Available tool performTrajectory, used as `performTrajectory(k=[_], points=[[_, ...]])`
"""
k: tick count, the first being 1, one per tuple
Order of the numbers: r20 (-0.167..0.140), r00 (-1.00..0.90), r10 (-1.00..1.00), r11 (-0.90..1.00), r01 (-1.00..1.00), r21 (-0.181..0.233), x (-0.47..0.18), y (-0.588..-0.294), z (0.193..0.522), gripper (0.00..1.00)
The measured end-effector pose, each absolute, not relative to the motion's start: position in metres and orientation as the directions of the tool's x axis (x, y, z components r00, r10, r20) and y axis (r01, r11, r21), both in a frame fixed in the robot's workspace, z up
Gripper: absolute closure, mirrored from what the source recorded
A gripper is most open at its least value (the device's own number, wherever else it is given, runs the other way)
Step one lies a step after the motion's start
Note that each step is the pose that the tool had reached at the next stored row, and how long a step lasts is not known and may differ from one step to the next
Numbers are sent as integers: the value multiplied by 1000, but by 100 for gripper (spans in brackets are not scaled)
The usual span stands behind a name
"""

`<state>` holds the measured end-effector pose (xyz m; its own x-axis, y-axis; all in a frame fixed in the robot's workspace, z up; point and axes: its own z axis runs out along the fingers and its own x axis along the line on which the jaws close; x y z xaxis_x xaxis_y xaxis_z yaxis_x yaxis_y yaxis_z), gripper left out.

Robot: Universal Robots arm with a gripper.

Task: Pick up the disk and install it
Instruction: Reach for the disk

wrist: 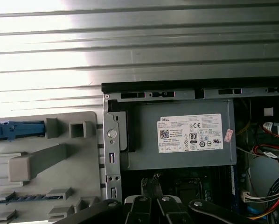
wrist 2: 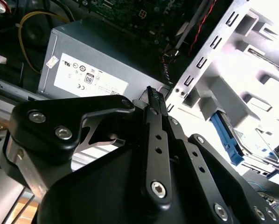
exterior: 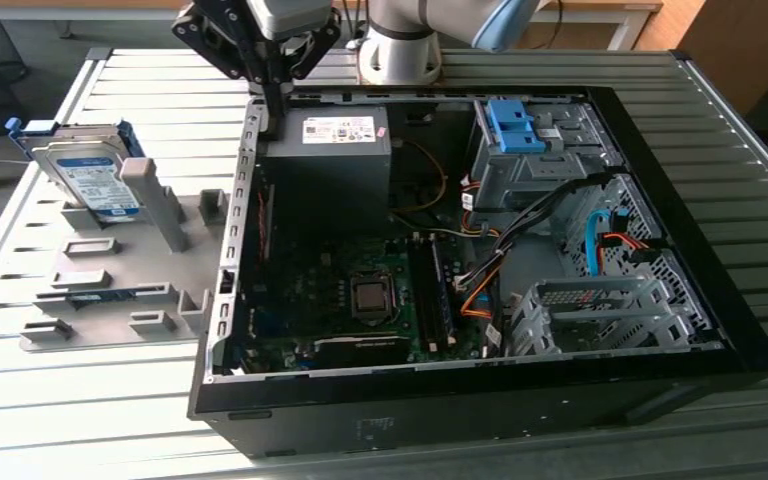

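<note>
Closest: my gripper, fingers pressed together on nothing, hangs at the case wall beside the power-supply box | disk waits well apart, propped upright in the grey fixture, probably so its edges can be gripped.

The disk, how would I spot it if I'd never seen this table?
Find the open black computer case, then look to the exterior view's left at the grey rack beside it. The disk leans there: a flat silver slab with a white-and-blue label and blue frame, unlike the plain grey blocks around it.
</note>
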<state>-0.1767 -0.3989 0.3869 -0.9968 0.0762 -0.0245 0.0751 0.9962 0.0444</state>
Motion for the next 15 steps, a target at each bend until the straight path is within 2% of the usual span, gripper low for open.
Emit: performTrajectory(k=[15], points=[[-24, -997, 76, 996, 75, 44, -183, -399, 386, 89]])
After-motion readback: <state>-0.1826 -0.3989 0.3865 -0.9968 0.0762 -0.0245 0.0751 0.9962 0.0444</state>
